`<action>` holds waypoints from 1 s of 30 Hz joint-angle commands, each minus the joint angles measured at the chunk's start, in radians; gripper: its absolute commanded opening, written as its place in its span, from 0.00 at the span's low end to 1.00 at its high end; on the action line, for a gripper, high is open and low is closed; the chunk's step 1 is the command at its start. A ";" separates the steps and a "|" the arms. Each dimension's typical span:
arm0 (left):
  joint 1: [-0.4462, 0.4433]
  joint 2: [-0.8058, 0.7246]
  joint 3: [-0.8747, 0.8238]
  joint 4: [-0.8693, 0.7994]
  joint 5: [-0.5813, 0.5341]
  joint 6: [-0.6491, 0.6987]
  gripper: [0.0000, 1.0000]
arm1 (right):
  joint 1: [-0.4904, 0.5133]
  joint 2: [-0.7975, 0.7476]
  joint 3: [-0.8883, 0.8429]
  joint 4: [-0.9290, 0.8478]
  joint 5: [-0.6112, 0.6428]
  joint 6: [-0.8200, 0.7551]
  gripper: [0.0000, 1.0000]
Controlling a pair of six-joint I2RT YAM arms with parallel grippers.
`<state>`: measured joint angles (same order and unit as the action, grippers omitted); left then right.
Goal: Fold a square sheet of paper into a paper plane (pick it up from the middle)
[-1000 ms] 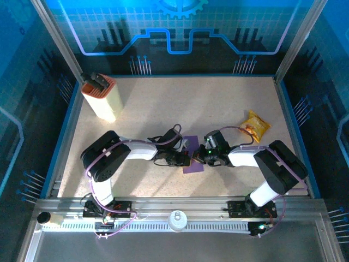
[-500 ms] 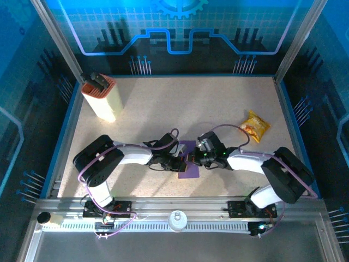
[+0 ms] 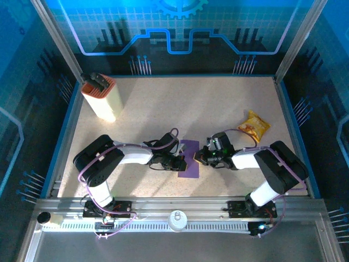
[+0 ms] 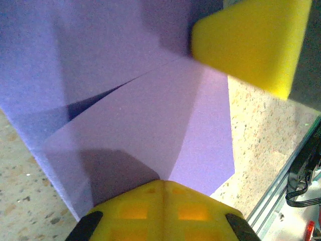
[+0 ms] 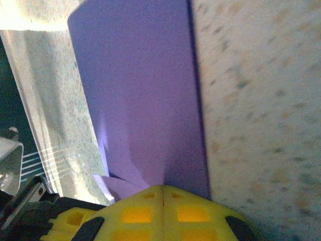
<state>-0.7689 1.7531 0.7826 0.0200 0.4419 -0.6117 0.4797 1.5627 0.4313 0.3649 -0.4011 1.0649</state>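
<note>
**Top external.** The square sheet of paper (image 3: 189, 159), purple and folded down to a narrow strip, lies flat on the table (image 3: 163, 109) near the front middle. Its long axis runs far-to-near, between the two arms. The left gripper (image 3: 179, 162) is at the sheet's left edge and the right gripper (image 3: 202, 158) at its right edge. Each tip is at or just on the sheet, and neither is clearly nearer. The snack packet (image 3: 255, 125) and the cream-and-orange box (image 3: 101, 98) are well apart from it.

**Left wrist.** The left gripper (image 4: 161, 196) has its fingers pressed together, with nothing seen in the seam. The tip is low over the sheet (image 4: 150, 125), and diagonal flaps lie ahead of it. Contact: cannot tell.

**Right wrist.** The right gripper (image 5: 163, 198) is likewise clenched, with no paper in the seam. The sheet (image 5: 140, 90) stretches straight away from the tip, with bare table (image 5: 251, 100) to its right.

**Judgement.** The next crease likely follows that long axis; either arm could pin the sheet while the other works.
</note>
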 commanded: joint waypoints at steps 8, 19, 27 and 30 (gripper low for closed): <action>-0.006 0.017 -0.028 -0.059 -0.026 -0.032 0.00 | 0.061 -0.145 0.092 -0.253 0.141 -0.070 0.01; -0.006 -0.013 -0.010 -0.060 -0.014 -0.040 0.00 | 0.151 0.021 0.074 -0.186 0.165 0.015 0.00; -0.006 -0.073 0.038 -0.052 0.000 -0.045 0.00 | 0.142 0.033 0.043 -0.218 0.182 -0.007 0.00; -0.006 -0.040 0.060 -0.024 0.019 -0.052 0.00 | 0.139 0.027 0.047 -0.231 0.184 -0.012 0.00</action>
<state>-0.7689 1.7073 0.8017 -0.0166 0.4419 -0.6548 0.6270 1.5620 0.5102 0.2344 -0.2634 1.0615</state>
